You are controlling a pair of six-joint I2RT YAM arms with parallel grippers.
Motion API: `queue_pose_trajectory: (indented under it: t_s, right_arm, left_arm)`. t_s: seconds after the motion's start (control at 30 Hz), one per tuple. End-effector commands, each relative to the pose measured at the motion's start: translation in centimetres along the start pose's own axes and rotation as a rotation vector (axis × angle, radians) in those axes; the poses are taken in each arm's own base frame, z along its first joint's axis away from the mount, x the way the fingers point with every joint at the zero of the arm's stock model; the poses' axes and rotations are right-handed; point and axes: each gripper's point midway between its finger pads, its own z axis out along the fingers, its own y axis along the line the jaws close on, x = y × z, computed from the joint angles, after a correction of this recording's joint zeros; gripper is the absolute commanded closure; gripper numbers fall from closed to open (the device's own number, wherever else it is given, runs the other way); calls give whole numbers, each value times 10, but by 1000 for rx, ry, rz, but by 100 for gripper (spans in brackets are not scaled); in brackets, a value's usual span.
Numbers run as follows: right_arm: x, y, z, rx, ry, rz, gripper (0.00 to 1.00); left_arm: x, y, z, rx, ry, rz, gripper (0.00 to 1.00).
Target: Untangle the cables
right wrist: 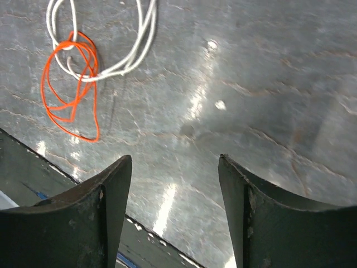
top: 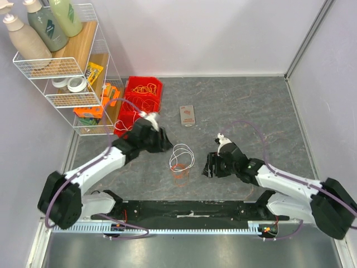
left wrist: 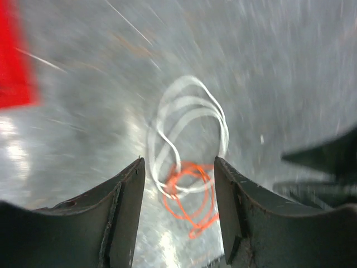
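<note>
A white cable (top: pixel 182 154) lies coiled on the grey table, looped through a smaller orange cable (top: pixel 179 171) at its near end. My left gripper (top: pixel 165 144) hovers just left of the pile, open and empty. In the blurred left wrist view the white cable (left wrist: pixel 184 117) and the orange cable (left wrist: pixel 192 196) show between and beyond the spread fingers of the left gripper (left wrist: pixel 178 163). My right gripper (top: pixel 208 166) is to the right of the pile, open and empty. From the right wrist view the orange cable (right wrist: pixel 72 92) and the white cable (right wrist: pixel 139 50) lie up-left of the right gripper (right wrist: pixel 174 160).
A red bin (top: pixel 134 120) holding more orange cables stands at the back left, beside a white wire rack (top: pixel 61 70) with bottles and tape. A small pinkish card (top: pixel 188 115) lies behind the pile. The black base rail (top: pixel 189 209) runs along the near edge.
</note>
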Motion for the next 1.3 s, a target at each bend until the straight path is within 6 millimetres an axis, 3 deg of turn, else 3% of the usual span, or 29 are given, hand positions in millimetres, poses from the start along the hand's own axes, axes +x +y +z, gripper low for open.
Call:
queue_pose_trajectory:
  t_s: [0.0,0.13,0.27,0.43,0.5,0.53,0.57,0.63,0.7,0.77,0.83,0.87,1.03,1.27]
  right_arm:
    - [-38,46,14,-156,-61,-38,32]
    - [-40,61,29,-212,-21,-36,37]
    - [-38,74,39,-258,-2,-30,37]
    - [-35,97,55,-300,22,-28,35]
    - [-31,104,63,-294,35,-39,35]
    - [-29,105,67,-284,43,-41,36]
    - [-26,105,70,-279,51,-41,44]
    - [-20,104,72,-275,65,-37,65]
    - [-11,98,70,-262,76,-36,79]
    - [-3,89,66,-241,77,-30,91]
    - [10,73,58,-209,78,-21,99]
    - [12,65,52,-187,68,-20,100]
    - [19,17,22,-17,18,-31,100]
    - [-34,-50,-33,297,-204,54,100]
  left_arm:
    - [71,-56,20,201,192,167,44]
    - [95,-56,33,135,240,162,51]
    - [80,-56,34,110,172,170,52]
    - [54,-36,42,-52,98,161,33]
    - [58,-25,56,-109,138,160,30]
    - [54,-24,63,-126,145,162,30]
    - [56,-17,72,-163,171,160,31]
    - [58,-8,86,-215,213,157,37]
    - [61,-4,97,-238,229,167,43]
    - [60,1,104,-265,231,181,60]
    - [56,2,104,-281,227,195,88]
    - [53,3,102,-292,222,205,98]
    - [9,-13,64,-285,105,271,98]
    - [-86,-85,-54,-36,-235,331,98]
